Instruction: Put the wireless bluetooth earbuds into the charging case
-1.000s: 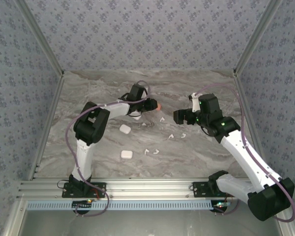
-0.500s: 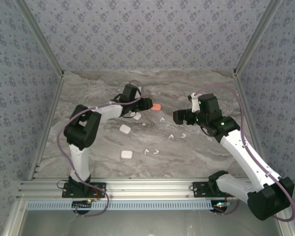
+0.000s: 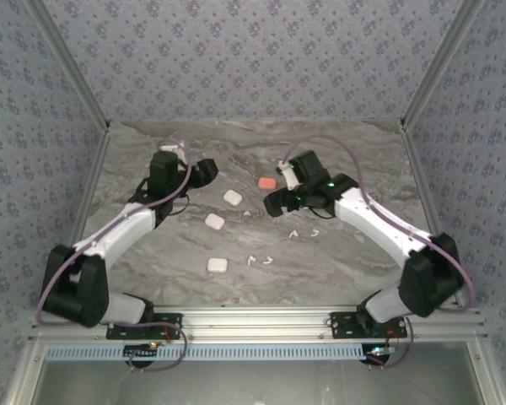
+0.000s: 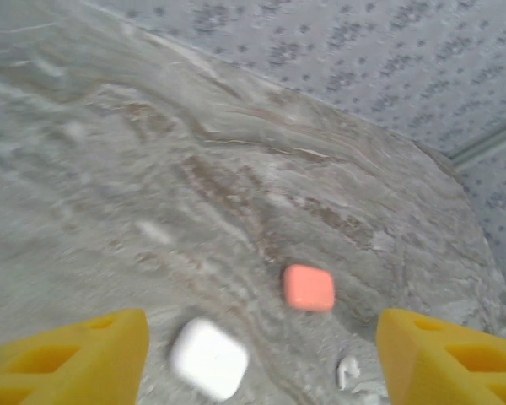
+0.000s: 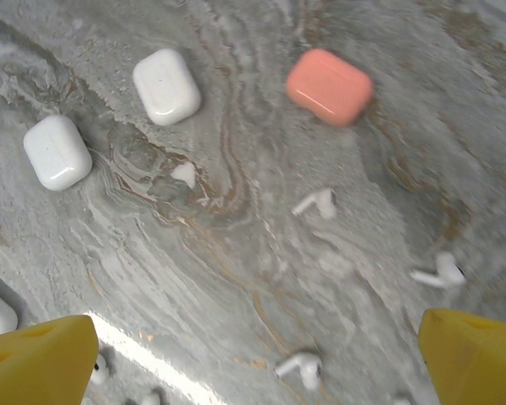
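Note:
Small white earbuds (image 3: 293,233) lie scattered on the marble table; the right wrist view shows one (image 5: 316,202) mid-frame, another (image 5: 299,365) low down and a third (image 5: 438,273) to the right. An orange charging case (image 3: 267,182) lies shut behind them, also in both wrist views (image 5: 330,86) (image 4: 309,288). My right gripper (image 3: 274,202) hovers open over the earbuds, its yellow fingers (image 5: 38,363) wide apart and holding nothing. My left gripper (image 3: 204,171) is open too, off to the left, above a white case (image 4: 208,359) and holding nothing.
Three white cases lie shut on the table (image 3: 233,197) (image 3: 214,222) (image 3: 217,264). More white earbuds (image 3: 268,259) lie near the front one. Patterned walls enclose the table on three sides. Aluminium rails (image 3: 253,319) run along the near edge.
My left gripper opened, left the orange case on the table and swung back to the left. My right arm moved left to hover over the earbuds.

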Controlling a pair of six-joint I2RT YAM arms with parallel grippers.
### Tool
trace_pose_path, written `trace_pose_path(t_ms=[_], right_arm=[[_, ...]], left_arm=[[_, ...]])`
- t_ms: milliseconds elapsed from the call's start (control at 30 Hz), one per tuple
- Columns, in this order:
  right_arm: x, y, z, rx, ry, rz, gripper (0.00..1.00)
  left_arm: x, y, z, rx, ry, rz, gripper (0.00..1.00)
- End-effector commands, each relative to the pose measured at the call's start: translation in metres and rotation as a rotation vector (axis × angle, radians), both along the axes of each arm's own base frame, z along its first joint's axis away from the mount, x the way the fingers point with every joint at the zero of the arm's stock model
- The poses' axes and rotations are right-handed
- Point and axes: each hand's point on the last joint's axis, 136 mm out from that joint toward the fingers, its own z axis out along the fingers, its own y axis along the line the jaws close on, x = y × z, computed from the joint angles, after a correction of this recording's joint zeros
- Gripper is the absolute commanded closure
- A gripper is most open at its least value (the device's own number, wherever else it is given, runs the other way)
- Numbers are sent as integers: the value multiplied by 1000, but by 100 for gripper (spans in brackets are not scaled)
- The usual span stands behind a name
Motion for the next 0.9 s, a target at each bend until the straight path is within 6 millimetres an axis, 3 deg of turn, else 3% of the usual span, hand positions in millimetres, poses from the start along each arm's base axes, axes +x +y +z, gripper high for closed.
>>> trace_pose_path(t_ms=[0, 200, 433, 633, 867], right_arm=[[14, 20, -7, -101, -32, 78, 0], [39, 68, -47, -184, 1, 187, 1], [65, 106, -86, -222, 47, 236, 3], [74, 122, -117, -261, 85, 265, 6], [78, 138, -132, -262, 98, 294, 14]], left_arm=[[-18, 30, 4, 37, -24, 89, 22], [-48, 63, 3, 82, -6, 156, 1], [-68, 75, -4, 87, 6, 168, 1], [-75, 80, -10, 91, 27, 180, 1], [-75, 83, -8, 76, 25, 193, 1]])
